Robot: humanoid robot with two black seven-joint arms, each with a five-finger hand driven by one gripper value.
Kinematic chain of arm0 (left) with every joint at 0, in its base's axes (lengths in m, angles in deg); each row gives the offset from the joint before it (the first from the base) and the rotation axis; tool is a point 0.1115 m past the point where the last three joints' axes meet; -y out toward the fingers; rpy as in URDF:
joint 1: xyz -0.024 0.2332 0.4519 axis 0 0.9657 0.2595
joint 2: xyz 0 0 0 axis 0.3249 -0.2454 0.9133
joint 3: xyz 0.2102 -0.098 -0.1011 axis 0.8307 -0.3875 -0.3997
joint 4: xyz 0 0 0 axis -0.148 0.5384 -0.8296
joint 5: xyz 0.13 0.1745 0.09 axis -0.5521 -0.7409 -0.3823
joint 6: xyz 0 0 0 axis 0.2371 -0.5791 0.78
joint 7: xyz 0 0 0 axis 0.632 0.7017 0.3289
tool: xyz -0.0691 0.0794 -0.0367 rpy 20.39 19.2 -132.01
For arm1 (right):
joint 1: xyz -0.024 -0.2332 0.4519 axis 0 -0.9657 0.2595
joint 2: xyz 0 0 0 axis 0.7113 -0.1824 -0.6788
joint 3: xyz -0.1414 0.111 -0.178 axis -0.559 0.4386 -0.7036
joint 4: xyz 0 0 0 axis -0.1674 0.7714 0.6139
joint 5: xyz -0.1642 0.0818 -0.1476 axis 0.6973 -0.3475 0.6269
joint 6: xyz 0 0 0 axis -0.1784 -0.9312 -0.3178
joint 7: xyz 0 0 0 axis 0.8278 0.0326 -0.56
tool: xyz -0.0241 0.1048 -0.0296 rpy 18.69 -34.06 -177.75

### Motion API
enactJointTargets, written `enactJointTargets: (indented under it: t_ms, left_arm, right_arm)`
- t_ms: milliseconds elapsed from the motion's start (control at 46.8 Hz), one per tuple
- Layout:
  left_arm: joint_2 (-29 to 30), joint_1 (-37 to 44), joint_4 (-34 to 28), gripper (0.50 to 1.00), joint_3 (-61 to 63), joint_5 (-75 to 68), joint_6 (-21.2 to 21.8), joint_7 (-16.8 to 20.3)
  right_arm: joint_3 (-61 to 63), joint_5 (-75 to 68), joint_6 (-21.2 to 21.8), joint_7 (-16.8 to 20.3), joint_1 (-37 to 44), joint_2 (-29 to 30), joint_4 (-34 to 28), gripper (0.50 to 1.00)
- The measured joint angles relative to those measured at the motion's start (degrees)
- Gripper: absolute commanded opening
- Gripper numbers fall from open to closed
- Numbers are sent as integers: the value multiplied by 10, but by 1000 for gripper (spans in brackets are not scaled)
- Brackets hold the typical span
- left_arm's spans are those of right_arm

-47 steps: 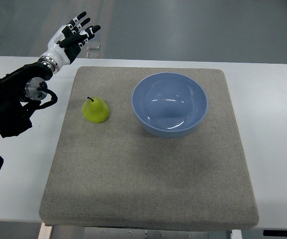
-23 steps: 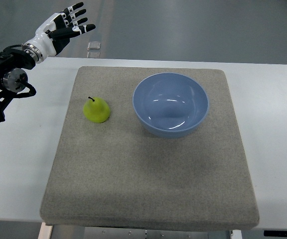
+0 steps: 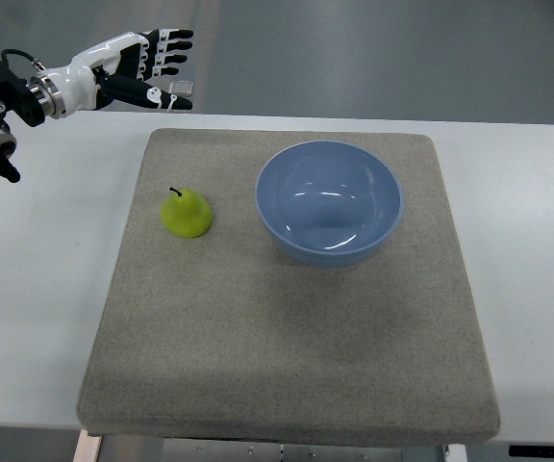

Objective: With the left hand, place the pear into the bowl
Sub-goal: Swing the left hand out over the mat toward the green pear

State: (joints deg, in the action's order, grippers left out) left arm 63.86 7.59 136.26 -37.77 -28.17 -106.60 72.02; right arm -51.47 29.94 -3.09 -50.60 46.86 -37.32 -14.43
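Grey felt mat [image 3: 287, 337] lies flat on white table [image 3: 46, 318] — covers most of tabletop, white margin showing left and right. Small clear object [image 3: 182, 100] (too small to identify) sits at far table edge — grey floor [image 3: 383, 48] beyond.

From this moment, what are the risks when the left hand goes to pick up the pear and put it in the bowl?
1. The pear stands upright on the soft grey mat; a sideways touch may tip it so that it rolls away.
2. The left hand is open above the table's far edge, well apart from the pear, so it has a long approach that may end off target.
3. The blue bowl stands close to the pear; a carry that is too low may hit its rim.
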Motion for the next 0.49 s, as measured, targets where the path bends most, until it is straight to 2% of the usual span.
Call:
enactJointTargets:
  t_ms: [107, 256, 492]
  left_arm:
    - [47, -12, 31, 990, 1, -41, -43, 0]
    - [93, -24, 39, 988, 2, -87, -119, 2]
    - [132, -34, 92, 988, 1, -182, -125, 6]
  right_arm:
    - [0, 0, 0, 0, 0, 0, 0, 926]
    - [0, 0, 0, 0, 0, 0, 0, 926]
    - [0, 0, 0, 0, 0, 0, 0, 926]
